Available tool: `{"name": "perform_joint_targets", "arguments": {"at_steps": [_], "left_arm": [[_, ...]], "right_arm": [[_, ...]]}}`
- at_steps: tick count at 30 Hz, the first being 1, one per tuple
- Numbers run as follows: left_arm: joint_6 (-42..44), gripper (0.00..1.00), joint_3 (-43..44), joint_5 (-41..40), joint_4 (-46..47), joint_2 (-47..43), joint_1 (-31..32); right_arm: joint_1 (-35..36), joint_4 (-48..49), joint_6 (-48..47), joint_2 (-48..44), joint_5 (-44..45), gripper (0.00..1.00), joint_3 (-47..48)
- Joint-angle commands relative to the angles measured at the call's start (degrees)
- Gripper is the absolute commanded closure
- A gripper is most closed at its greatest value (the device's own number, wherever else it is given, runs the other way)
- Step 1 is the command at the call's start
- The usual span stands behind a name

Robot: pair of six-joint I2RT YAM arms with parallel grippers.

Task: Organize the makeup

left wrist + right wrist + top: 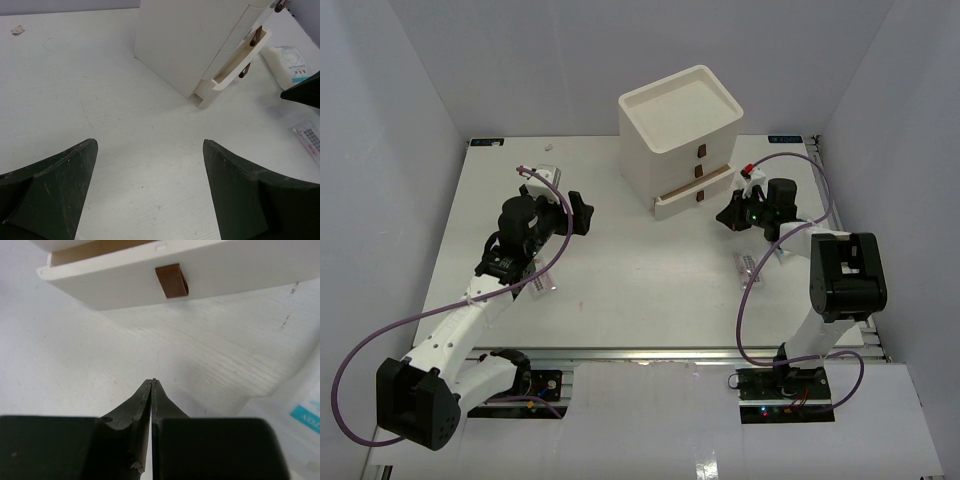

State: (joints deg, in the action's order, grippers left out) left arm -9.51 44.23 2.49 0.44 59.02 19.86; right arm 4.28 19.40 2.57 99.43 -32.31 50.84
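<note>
My left gripper (582, 213) is open and empty over bare table left of the white drawer box (680, 125); its jaws (150, 145) stand wide apart. My right gripper (725, 215) is shut on nothing, its tips (152, 382) just in front of the bottom drawer (150, 270), which is pulled partly out. A white sachet with blue print (287, 62) lies beside the right gripper and shows in the right wrist view (300, 410). A flat sachet (748, 267) lies near the right arm, another (542, 284) beside the left arm. No sponges or tubes are in view.
The box has brown handles (172, 281) and a tray-like top. A small scrap (550, 147) lies at the table's far edge. Grey walls close in the table on three sides.
</note>
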Motion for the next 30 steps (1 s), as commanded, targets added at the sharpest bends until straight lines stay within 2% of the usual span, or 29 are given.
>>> {"name": "perform_joint_targets", "arguments": {"at_steps": [1, 2, 4, 6, 7, 9, 17, 23, 25, 30], "left_arm": [[-0.37, 0.02, 0.77, 2.13, 0.74, -1.9, -0.2], [-0.43, 0.02, 0.78, 2.35, 0.79, -1.9, -0.26], [-0.51, 0.02, 0.85, 2.51, 0.79, -1.9, -0.26], [-0.51, 0.02, 0.77, 2.43, 0.74, -1.85, -0.26], [-0.51, 0.02, 0.77, 2.43, 0.73, -1.81, -0.26], [-0.45, 0.02, 0.77, 2.31, 0.79, -1.75, -0.26], [-0.17, 0.02, 0.86, 1.91, 0.7, -1.72, -0.26], [-0.16, 0.02, 0.9, 2.21, 0.7, -1.72, -0.26], [-0.25, 0.02, 0.95, 2.34, 0.7, -1.72, -0.26], [-0.19, 0.02, 0.92, 2.26, 0.7, -1.72, -0.26]], "right_arm": [[-0.38, -4.75, -7.94, -4.58, -1.18, 0.87, -1.44], [-0.3, -5.39, -9.13, -4.66, -0.85, 0.79, -0.88], [0.19, -6.47, -10.57, -4.03, 0.49, 0.53, 1.94], [0.89, -6.82, -11.14, -1.79, 1.95, 0.36, 4.41], [1.27, -7.2, -11.05, -0.37, 2.56, 0.3, 5.54], [2.22, -7.72, -10.11, 2.95, 3.63, 0.25, 9.21], [6.33, -7.56, -6.21, 12.77, 7.12, 0.22, 18.89], [7.05, -5.8, -2.93, 15.12, 8.56, 0.24, 21.31], [7.41, -4.57, -1.46, 15.43, 9.79, 0.28, 21.14], [7.47, -1.2, 0.67, 15.76, 11.51, 0.45, 20.47]]}}
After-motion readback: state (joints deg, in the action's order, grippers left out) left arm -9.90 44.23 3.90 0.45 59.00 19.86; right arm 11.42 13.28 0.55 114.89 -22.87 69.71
